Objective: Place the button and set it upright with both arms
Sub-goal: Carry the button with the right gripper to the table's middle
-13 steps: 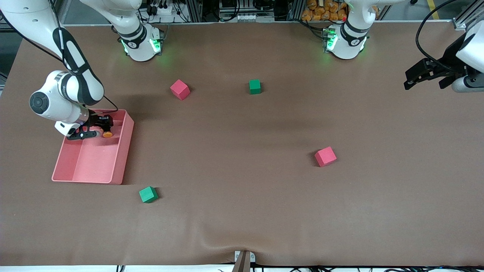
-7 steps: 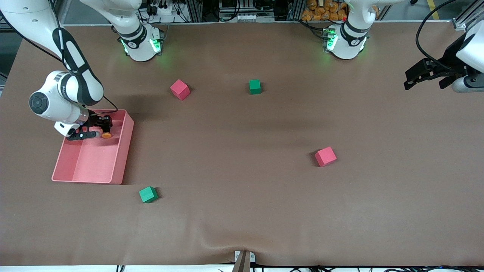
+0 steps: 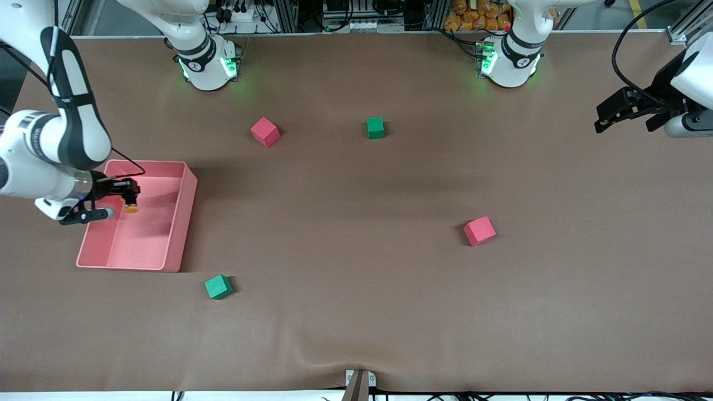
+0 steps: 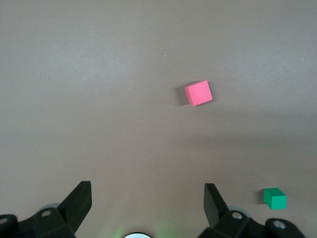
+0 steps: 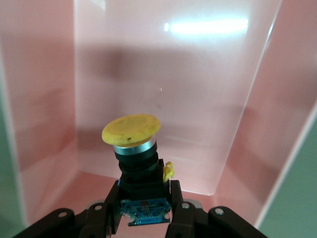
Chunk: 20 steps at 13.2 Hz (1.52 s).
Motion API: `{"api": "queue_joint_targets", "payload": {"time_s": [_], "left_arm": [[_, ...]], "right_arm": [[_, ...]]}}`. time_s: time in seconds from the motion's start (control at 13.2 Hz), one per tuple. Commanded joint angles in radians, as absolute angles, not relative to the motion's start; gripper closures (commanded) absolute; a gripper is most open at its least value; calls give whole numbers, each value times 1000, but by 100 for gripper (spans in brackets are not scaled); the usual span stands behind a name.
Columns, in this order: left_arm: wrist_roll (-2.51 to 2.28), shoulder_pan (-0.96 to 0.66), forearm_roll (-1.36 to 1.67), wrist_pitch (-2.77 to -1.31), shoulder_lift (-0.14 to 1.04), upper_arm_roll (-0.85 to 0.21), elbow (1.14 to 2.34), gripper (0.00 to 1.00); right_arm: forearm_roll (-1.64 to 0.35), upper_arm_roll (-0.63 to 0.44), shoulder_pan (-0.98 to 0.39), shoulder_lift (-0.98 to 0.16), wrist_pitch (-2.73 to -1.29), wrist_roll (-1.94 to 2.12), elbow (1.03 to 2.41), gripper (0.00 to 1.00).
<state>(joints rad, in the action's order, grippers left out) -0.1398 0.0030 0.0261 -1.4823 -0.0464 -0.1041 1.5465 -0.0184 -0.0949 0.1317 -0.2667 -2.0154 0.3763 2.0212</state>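
The button (image 3: 131, 208) has an orange cap and a black body. My right gripper (image 3: 128, 196) is shut on it and holds it in the air over the pink bin (image 3: 179, 223), above the part of the bin farther from the front camera. In the right wrist view the cap (image 5: 131, 130) points away from the wrist, and the gripper (image 5: 143, 198) clamps the black body (image 5: 140, 171) between its fingers. My left gripper (image 3: 613, 111) waits open and empty above the left arm's end of the table. Its own view shows the left gripper (image 4: 147, 203) spread wide over bare mat.
Two red cubes (image 3: 265, 132) (image 3: 479, 230) and two green cubes (image 3: 375, 127) (image 3: 218, 287) lie scattered on the brown mat. A red cube (image 4: 198, 93) and a green cube (image 4: 275, 198) show in the left wrist view. The bin's pink walls (image 5: 44, 99) surround the held button.
My right gripper has risen from low inside the bin with the button in it, shifting toward the right arm's end of the table. The left arm has not moved.
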Motion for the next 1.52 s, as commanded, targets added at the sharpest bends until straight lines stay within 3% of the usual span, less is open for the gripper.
{"api": "queue_joint_targets", "payload": {"time_s": [0.0,0.53,0.76,1.14,1.44], "left_arm": [[-118,12,31,-1470,-41,-109,1534,0],[-118,11,32,-1470,-40,-109,1535,0],[-118,9,31,-1470,-40,-109,1537,0],[-117,11,31,-1470,-40,-109,1537,0],[-117,11,32,-1470,-40,-110,1537,0]], "right_arm": [[-15,-94,71,-268,-1921,304,1926,77],[-105,-92,-231,-304,-1878,-3,1812,77],[-207,-92,-374,-418,-1875,-147,1665,77],[-261,-92,-624,-723,-1894,-417,1332,79],[-264,-31,-706,-816,-2077,-610,1278,80]]}}
